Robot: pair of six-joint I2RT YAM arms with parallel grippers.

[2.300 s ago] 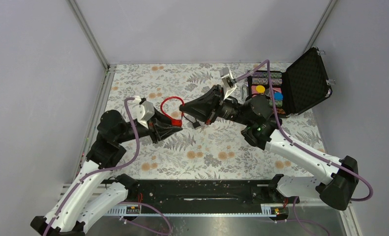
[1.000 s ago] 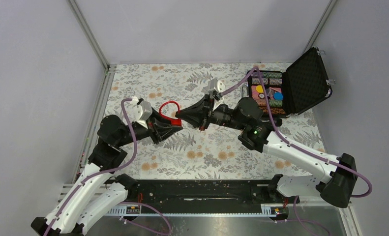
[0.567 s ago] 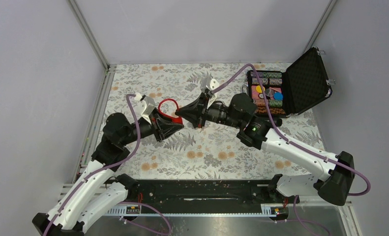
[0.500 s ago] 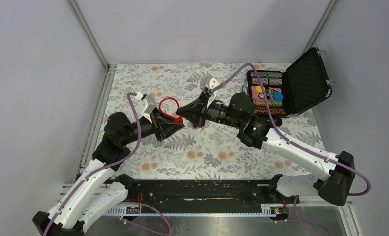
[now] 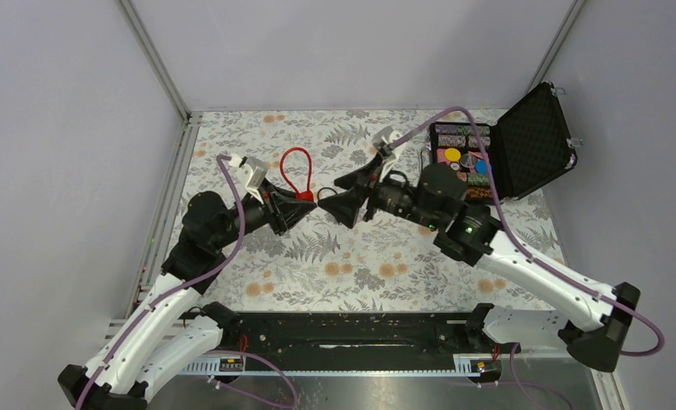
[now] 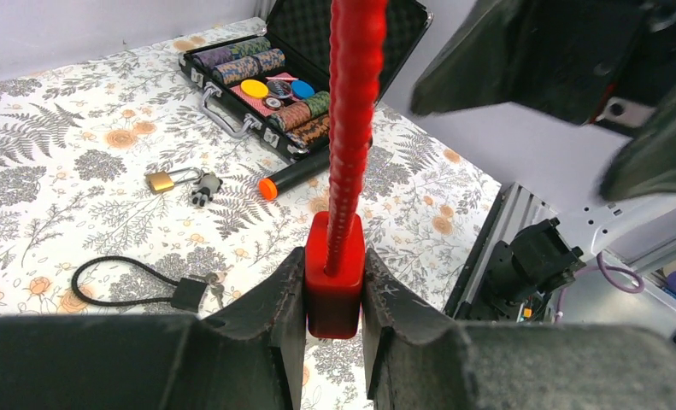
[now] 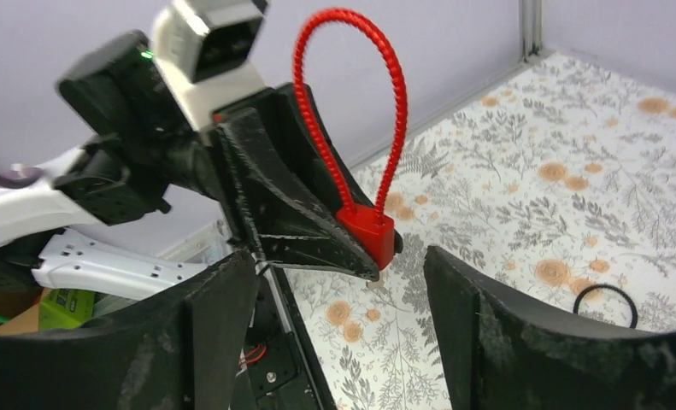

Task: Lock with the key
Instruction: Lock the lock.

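Since a moment ago the right gripper (image 5: 339, 198) has sprung open and backed off. Its jaws now stand wide and empty, facing the left gripper (image 5: 305, 206). The left arm reaches forward and inward, its claw clamped on the block of the red cable lock (image 7: 367, 229), with the loop upright. The key (image 6: 203, 189) lies on the floral table (image 6: 78, 137) beside a brass piece (image 6: 158, 180), near the black cable loop (image 6: 125, 282) and well apart from both claws. From above it cannot be made out.
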